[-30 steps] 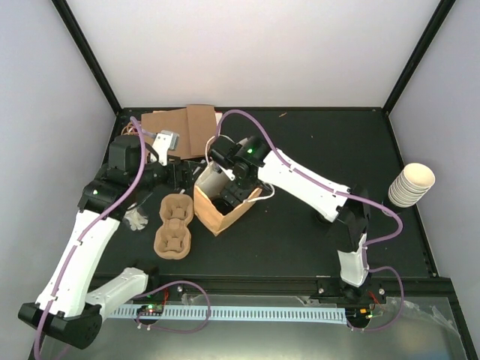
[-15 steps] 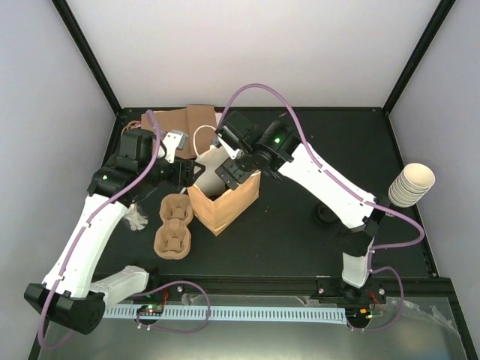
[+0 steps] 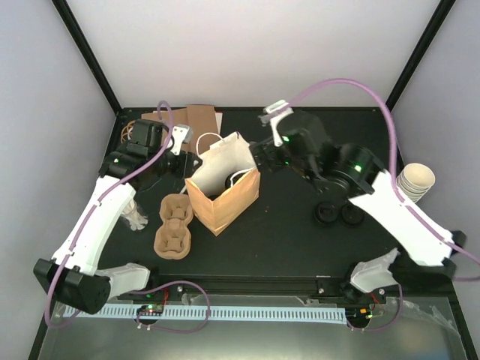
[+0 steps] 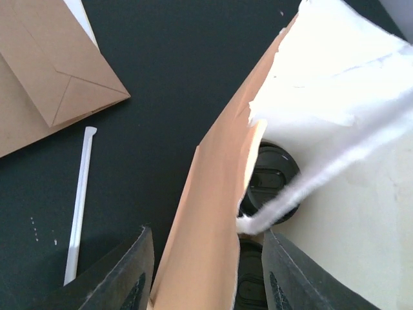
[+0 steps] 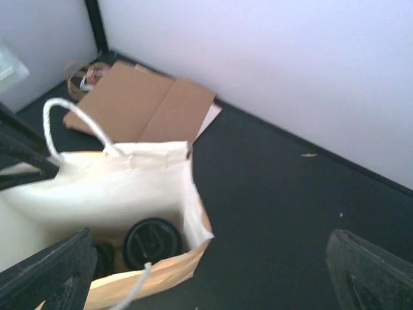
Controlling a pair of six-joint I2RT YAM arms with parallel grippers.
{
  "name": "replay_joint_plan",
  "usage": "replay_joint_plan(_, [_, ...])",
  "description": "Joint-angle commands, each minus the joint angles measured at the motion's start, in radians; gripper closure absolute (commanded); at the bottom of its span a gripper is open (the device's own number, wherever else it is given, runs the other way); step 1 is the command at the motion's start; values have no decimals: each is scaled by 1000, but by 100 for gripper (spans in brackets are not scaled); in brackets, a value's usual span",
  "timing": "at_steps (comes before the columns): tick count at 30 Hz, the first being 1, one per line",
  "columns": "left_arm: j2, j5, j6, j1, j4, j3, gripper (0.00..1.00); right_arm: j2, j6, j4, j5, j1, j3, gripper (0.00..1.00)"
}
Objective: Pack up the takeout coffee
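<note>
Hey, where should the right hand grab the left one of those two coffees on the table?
Probably its black lid, from straight above, closing across it near to far: it stands upright and round, with the other coffee close on its right.

Right tool [image 5: 206,274] has left the paper bag [image 3: 229,199]; left tool [image 4: 206,271] now straddles its wall.

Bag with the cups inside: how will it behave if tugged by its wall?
Likely floppy: the bag has a thin wall that bows, and its rim looks torn, so it may rip further. Probably bottom-heavy, with lidded cups sitting low, so apt to slide rather than tip.
</note>
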Motion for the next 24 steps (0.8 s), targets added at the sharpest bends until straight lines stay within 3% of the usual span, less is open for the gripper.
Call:
replay_joint_plan(1, [48,15,27,3,-17,52,52,-172,32,237,146,-3,-169,1])
replay_joint_plan(5, [93,-12,24,-3,-46,91,69,-292,41,291,198,-4,-298,0])
replay_joint_plan(9, [139,15,20,-17,-61,117,97,-351,64,253,249,-4,-388,0])
replay_joint_plan(14, [163,88,-37,-68,-41,136,98,-429,109,216,266,-12,-520,0])
replay_joint_plan(24, [205,177,-362,-170,243,135,98,-512,183,136,304,-56,-610,0])
